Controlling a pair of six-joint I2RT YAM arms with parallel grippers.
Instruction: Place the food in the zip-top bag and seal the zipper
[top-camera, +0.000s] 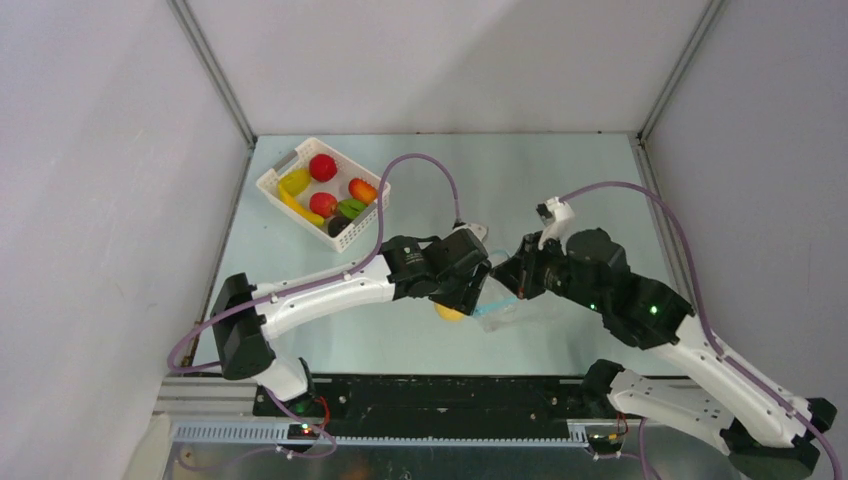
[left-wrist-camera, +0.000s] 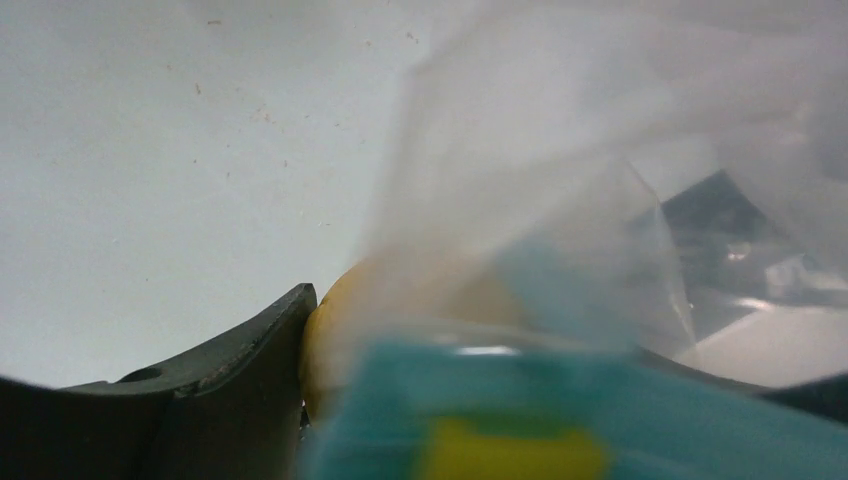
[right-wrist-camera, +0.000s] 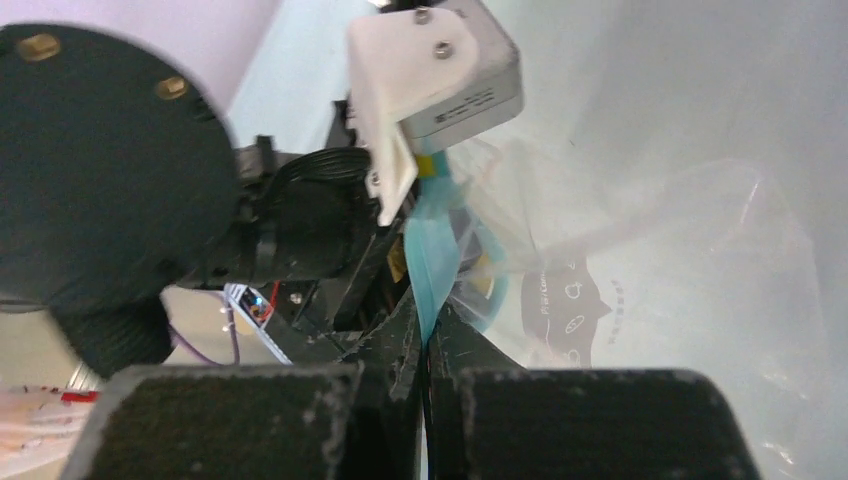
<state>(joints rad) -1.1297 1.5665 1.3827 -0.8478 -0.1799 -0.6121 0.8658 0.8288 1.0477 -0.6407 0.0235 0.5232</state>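
Two pincers meet at the middle of the table (top-camera: 560, 180). The right pincer (right-wrist-camera: 425, 345) is clamped shut on the light blue zipper strip (right-wrist-camera: 432, 250), holding the mouth of the clear bag (right-wrist-camera: 680, 250) up off the surface, with the crinkly pouch trailing away from its fingers. Facing it, the left pincer (top-camera: 462, 300) grips a yellow fruit (top-camera: 449, 312) right at that mouth. In the left wrist view the fruit presses against the inner face of one dark finger (left-wrist-camera: 230, 390), and blurred plastic and blue strip drape over it – whether it is past the rim cannot be told. Well apart, at the far left, a white slotted basket (top-camera: 367, 217) holds the other pieces – red, orange, green, yellow and dark.
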